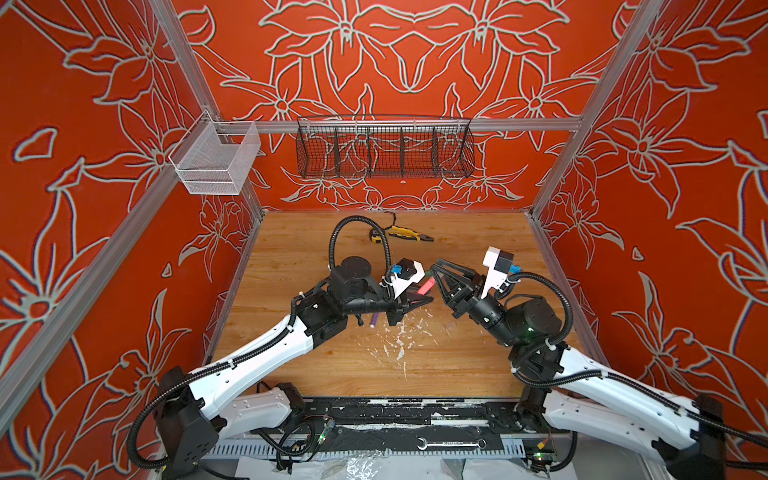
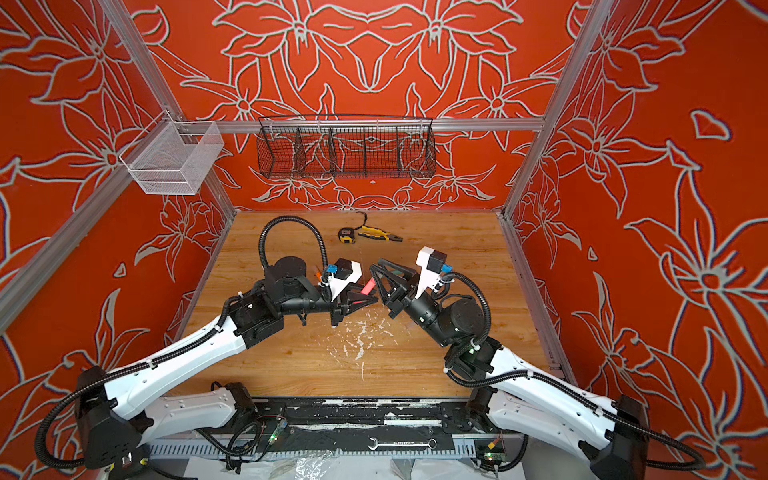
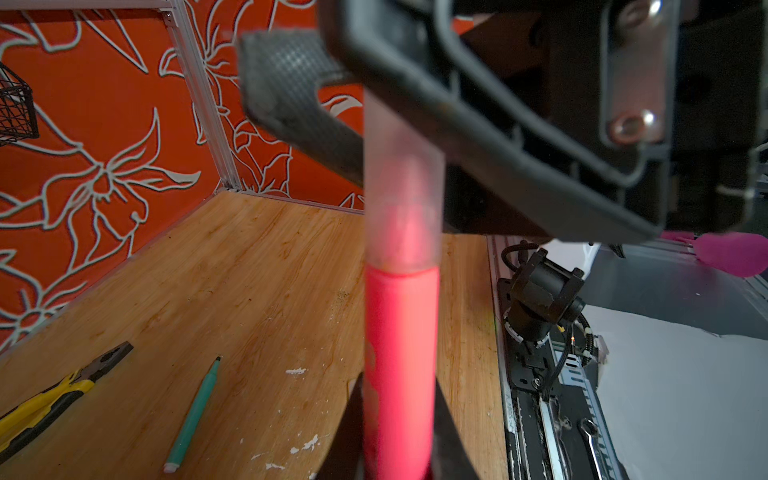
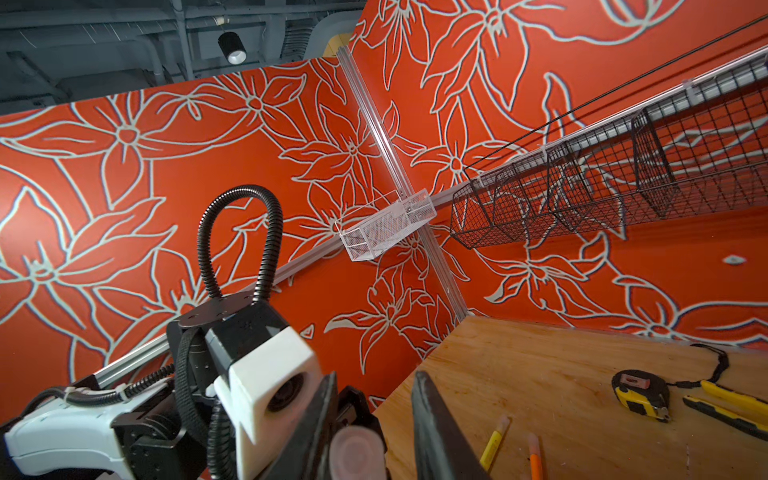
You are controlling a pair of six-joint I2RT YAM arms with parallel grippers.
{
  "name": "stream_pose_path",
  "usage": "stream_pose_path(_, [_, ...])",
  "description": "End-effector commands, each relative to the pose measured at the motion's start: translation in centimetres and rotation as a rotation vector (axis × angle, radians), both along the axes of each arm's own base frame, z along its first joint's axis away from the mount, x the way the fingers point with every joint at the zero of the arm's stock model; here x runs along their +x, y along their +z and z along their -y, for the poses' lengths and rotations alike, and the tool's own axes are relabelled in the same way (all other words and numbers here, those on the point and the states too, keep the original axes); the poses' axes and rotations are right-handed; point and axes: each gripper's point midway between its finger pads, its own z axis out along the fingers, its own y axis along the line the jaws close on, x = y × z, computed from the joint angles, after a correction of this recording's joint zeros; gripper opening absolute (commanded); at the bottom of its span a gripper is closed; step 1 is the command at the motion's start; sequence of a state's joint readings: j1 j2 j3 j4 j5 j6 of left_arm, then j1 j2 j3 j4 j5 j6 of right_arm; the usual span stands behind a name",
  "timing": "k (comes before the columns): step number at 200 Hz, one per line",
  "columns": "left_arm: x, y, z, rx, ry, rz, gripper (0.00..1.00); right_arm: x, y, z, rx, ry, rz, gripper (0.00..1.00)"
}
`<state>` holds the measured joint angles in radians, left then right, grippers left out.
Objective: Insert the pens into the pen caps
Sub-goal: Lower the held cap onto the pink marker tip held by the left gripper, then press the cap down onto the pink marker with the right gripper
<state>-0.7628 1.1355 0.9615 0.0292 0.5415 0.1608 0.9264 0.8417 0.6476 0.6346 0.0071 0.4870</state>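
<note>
1. In both top views, left tool [image 1: 422, 297] and right tool [image 1: 434, 268] nose to nose above the middle of the desk [image 1: 291, 257], with the pink-red pen [image 1: 426, 286] tilted between them.
2. Left tool pressed together on that pen's barrel, tip end free.
3. Only from the wrist views: a clear cap [image 3: 401, 187] seated over the pen's tip, too faint to pick out from above.
4. Right tool around the cap: one textured finger [image 3: 291, 83] against its side in the left wrist view. In the right wrist view, the cap's round end low between both fingers, seemingly with a slit on one side. Cannot tell whether pinching or merely bracketing.
5. Purple pen [image 1: 374, 320] flat on the desk beside the left wrist, caught in a top view, in neither wrist view.
6. Green pen [image 3: 193, 415] lying on the desk, given by the left wrist view alone.
7. Yellow pen [image 4: 492, 444] and orange pen [image 4: 535, 457] near each other on the desk, clear only in the right wrist view.
8. Pliers [image 1: 409, 234] and tape measure [image 1: 376, 236] close together near the back of the desk, well apart from both tools.
</note>
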Motion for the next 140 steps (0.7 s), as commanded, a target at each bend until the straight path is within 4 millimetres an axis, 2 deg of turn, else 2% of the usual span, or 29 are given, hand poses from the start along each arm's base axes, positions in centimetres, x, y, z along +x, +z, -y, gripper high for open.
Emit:
stream_pose_path(1, [-0.1, 1.1, 0.3, -0.005, -0.014, 0.037, 0.0, -0.7, 1.6, -0.5, 0.013, 0.043, 0.024, 0.2])
stream_pose_path(15, [0.0, 1.2, 0.3, -0.005, -0.005, 0.043, 0.0, -0.7, 1.6, -0.7, 0.003, 0.051, 0.024, 0.09])
stream_pose_path(29, [0.3, 1.2, 0.3, -0.006, 0.014, 0.043, 0.0, -0.5, 0.7, -1.2, -0.03, 0.06, -0.007, 0.0])
stream_pose_path(62, [1.1, 1.5, 0.5, -0.026, 0.054, 0.032, 0.0, -1.4, -1.4, -3.4, -0.063, 0.17, -0.052, 0.0])
stream_pose_path(81, [2.7, 2.3, 0.5, -0.074, 0.134, 0.013, 0.0, -2.3, -2.6, -4.5, -0.093, 0.196, -0.065, 0.0])
stream_pose_path(104, [3.9, 4.0, 0.3, -0.114, 0.204, 0.016, 0.0, -2.3, -5.4, -4.1, -0.124, 0.161, -0.109, 0.0])
stream_pose_path(124, [4.5, 6.2, 0.2, -0.157, 0.231, 0.048, 0.0, -2.3, -8.3, -3.3, -0.148, 0.131, -0.157, 0.0])
stream_pose_path(140, [5.1, 8.1, 0.3, -0.185, 0.255, 0.06, 0.0, -2.5, -9.6, -3.1, -0.154, 0.129, -0.178, 0.0])
